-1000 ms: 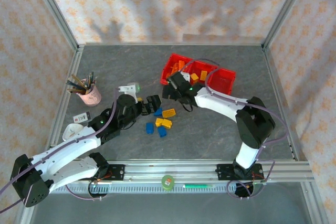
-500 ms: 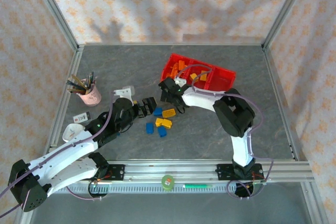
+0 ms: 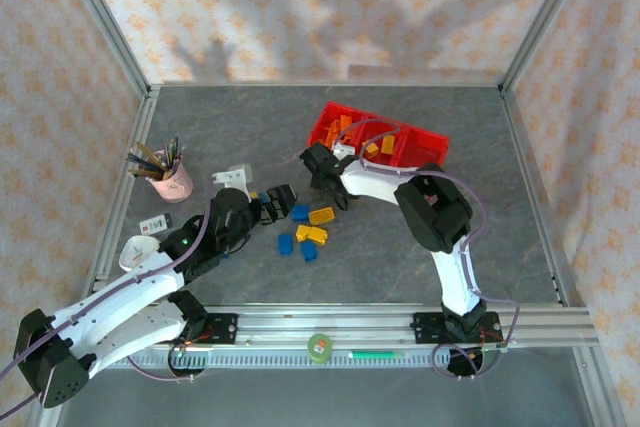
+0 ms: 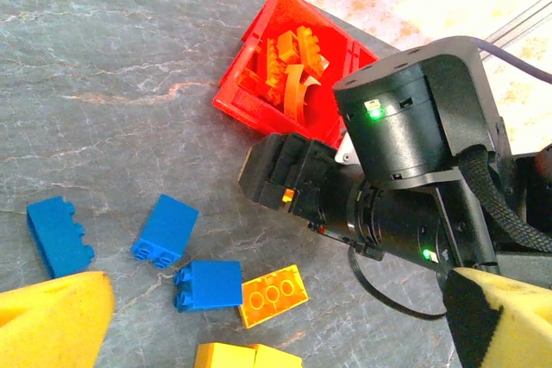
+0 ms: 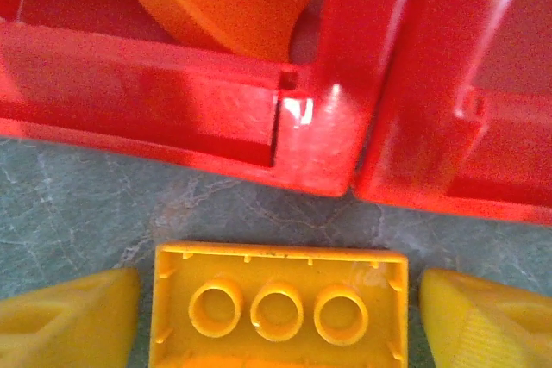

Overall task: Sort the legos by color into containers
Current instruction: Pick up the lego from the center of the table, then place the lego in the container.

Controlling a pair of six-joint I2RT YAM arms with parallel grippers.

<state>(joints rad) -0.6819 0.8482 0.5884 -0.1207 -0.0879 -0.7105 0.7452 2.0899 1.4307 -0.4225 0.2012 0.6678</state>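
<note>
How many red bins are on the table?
3, joined in a row: the left bin with orange bricks, the middle bin, the right bin. None looks hidden.

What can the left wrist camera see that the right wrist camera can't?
Left wrist: three blue legos loose on the table, plus the right arm and its black body. Right wrist: a close-up of an upturned yellow lego between the fingers of its open tool. Both: the red bin holding a curved orange piece.
</note>
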